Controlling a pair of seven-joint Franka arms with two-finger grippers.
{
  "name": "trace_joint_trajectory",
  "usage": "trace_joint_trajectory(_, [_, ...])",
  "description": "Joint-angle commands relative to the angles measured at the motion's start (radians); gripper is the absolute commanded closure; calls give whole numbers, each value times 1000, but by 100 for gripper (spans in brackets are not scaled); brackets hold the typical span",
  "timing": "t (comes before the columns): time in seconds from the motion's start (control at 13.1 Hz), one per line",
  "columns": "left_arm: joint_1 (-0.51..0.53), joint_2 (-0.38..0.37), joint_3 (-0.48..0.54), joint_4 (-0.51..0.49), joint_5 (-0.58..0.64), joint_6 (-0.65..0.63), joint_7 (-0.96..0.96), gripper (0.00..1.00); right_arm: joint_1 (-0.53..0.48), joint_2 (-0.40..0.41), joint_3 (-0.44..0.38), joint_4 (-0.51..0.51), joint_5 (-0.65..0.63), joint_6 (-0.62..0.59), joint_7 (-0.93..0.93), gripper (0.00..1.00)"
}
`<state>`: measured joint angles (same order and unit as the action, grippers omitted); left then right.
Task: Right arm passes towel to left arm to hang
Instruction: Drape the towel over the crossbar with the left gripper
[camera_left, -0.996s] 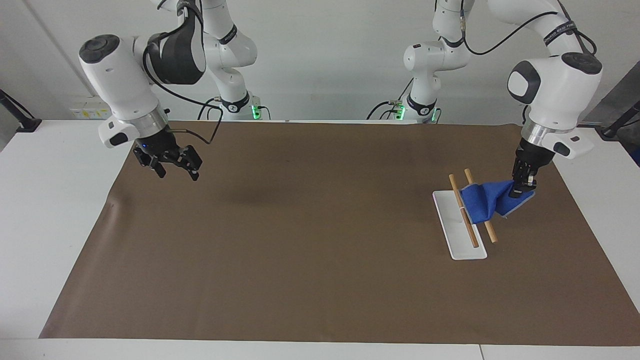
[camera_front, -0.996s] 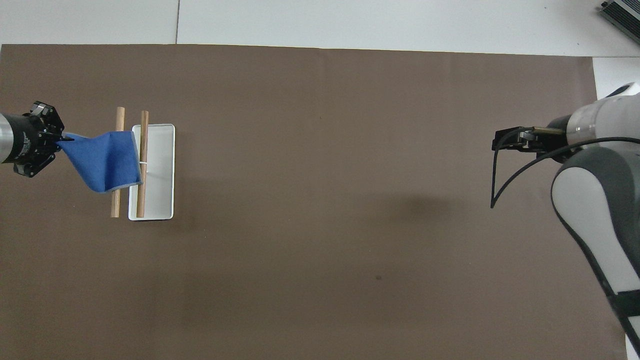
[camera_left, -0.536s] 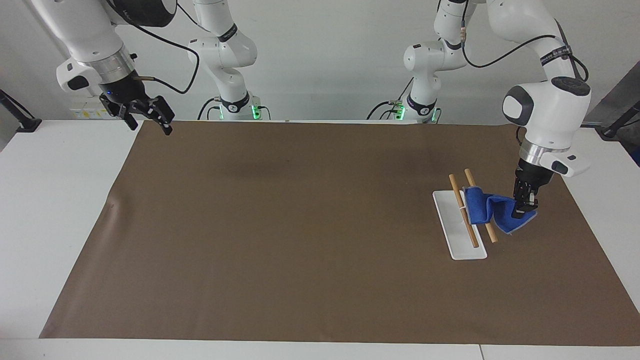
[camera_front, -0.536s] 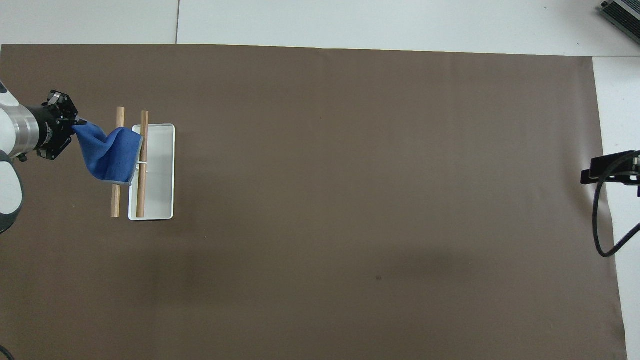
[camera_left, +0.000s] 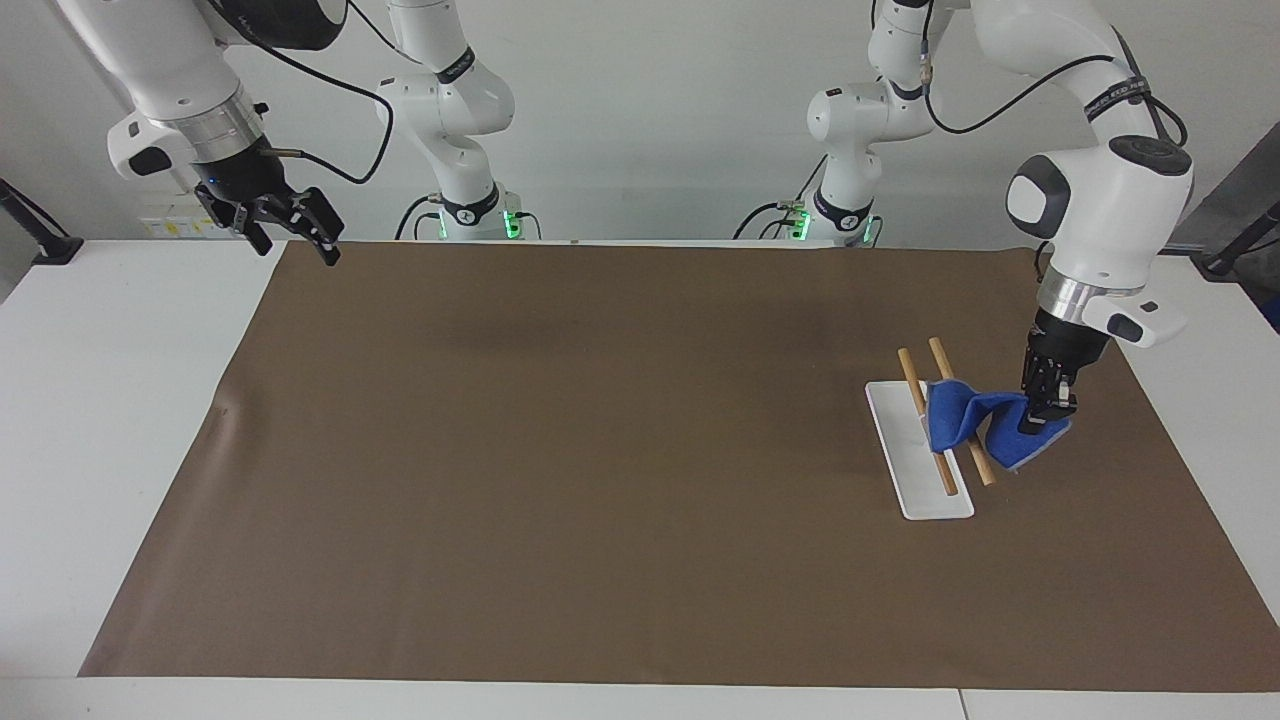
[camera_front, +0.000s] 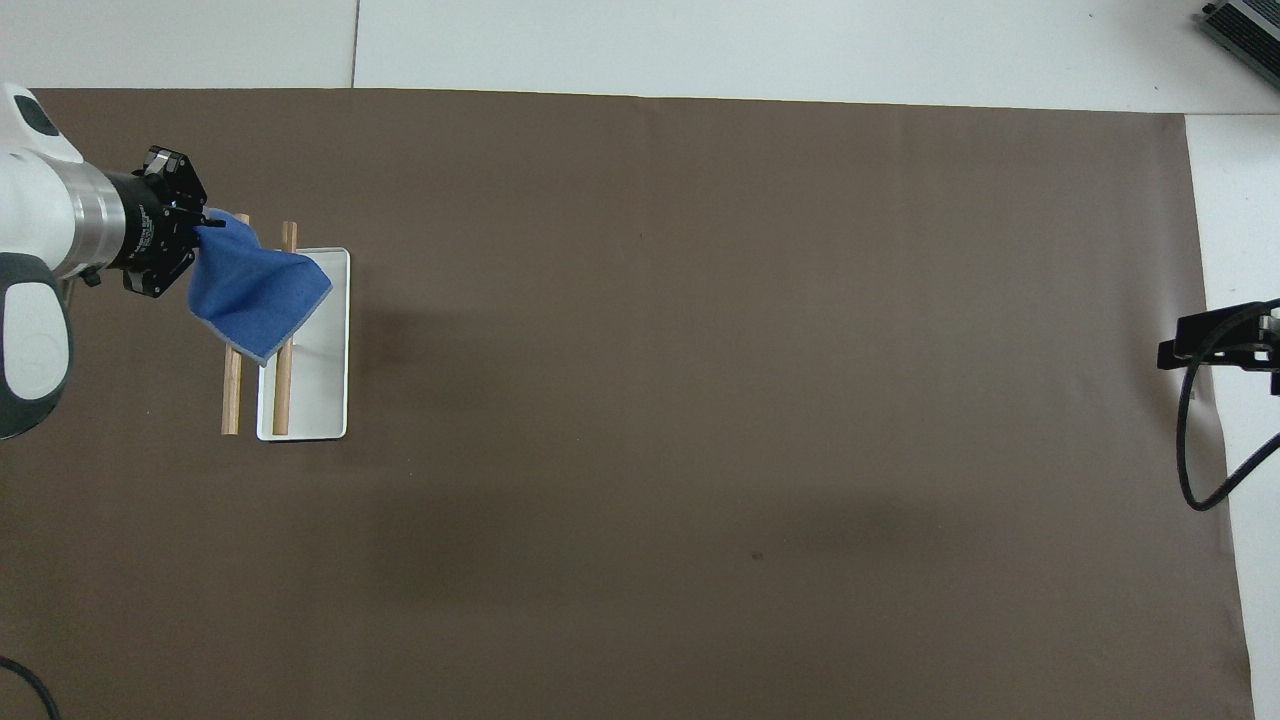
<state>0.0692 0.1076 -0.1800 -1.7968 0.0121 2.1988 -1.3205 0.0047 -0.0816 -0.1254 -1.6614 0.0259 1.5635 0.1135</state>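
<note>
You've got the left gripper (camera_left: 1047, 408) pinching the towel (camera_left: 975, 425), draped over the rails (camera_left: 925, 415) at its 9 o'clock. Right gripper (camera_left: 290, 225) waits, fingers spread.

Bright blue towel (camera_left: 965, 420) with a thin pale grey edge, visible along its lower hem in the overhead view (camera_front: 255, 290). Two light tan wooden rods (camera_left: 948, 470) with plain grain. White rectangular tray (camera_left: 935, 500), unpatterned. Dull brown mat (camera_left: 600, 450), uniform apart from faint darker shadows. White table (camera_left: 90, 420) around it. Left arm (camera_left: 1100, 200): glossy white shells, grey joint caps, silver wrist ring, black gripper (camera_left: 1048, 405). Right arm (camera_left: 180, 60): same white and silver, black gripper (camera_left: 290, 225), black cable looped beside it. Black cables (camera_left: 360, 90). Green lights at both arm bases (camera_left: 512, 218).
</note>
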Motion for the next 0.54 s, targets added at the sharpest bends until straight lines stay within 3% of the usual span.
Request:
trace_joint_trajectory(0.0, [-5,9,-41,54,66,-91,-57,100,1,-17,12,-23,-9,9,-22,0])
trace_joint_trajectory(0.46, [15,-22,-29,-27,132,-76,-85,100,-2,-18,12,-24,-12,4,-22,0])
